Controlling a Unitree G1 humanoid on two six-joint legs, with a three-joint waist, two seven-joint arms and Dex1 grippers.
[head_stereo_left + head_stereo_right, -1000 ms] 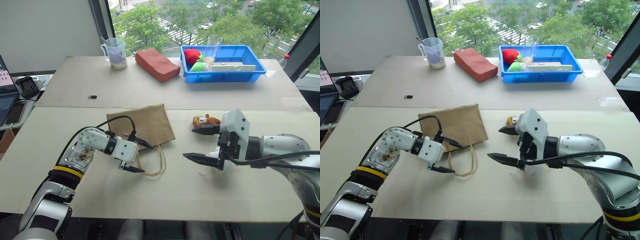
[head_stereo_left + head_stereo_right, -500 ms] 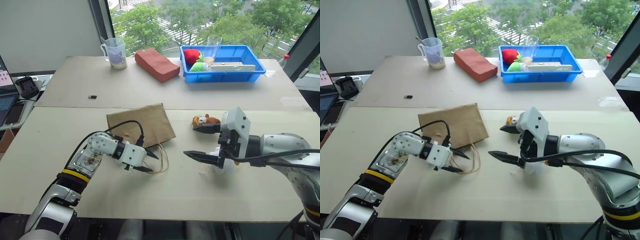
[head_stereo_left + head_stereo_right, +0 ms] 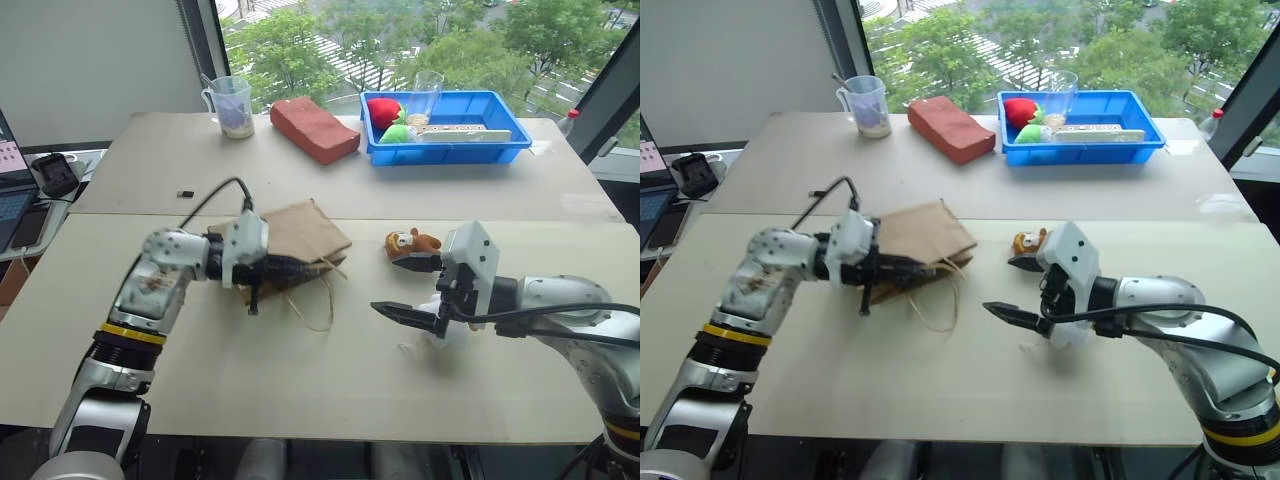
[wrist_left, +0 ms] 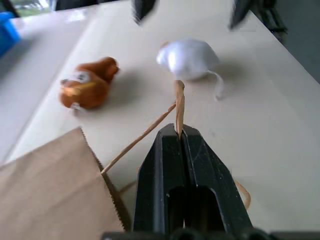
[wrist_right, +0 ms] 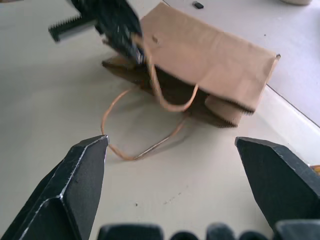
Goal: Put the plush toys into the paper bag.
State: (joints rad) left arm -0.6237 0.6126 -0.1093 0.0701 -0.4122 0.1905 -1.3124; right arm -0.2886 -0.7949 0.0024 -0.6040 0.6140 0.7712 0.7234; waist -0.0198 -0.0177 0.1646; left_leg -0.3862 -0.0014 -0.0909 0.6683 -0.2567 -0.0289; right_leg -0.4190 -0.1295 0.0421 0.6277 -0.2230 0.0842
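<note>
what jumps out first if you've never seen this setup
The left gripper, shut on a string handle, lifts the mouth of the paper bag off the near table. To its right the right gripper stands wide open, with the brown plush toy just behind it and the white plush toy beside it. On the far table sits a bright blue tray.

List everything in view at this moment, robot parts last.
paper bag: one, brown, near table, mouth edge lifted by a string handle
brown plush toy: one, near table, beside right gripper
white plush toy: one, near table, under right gripper
brick-shaped block: one, reddish, far table
tray: one, blue, far table, holding red and green soft items
measuring cup: one, clear, far table
left gripper: jaws shut on the bag's handle
right gripper: jaws open
</note>
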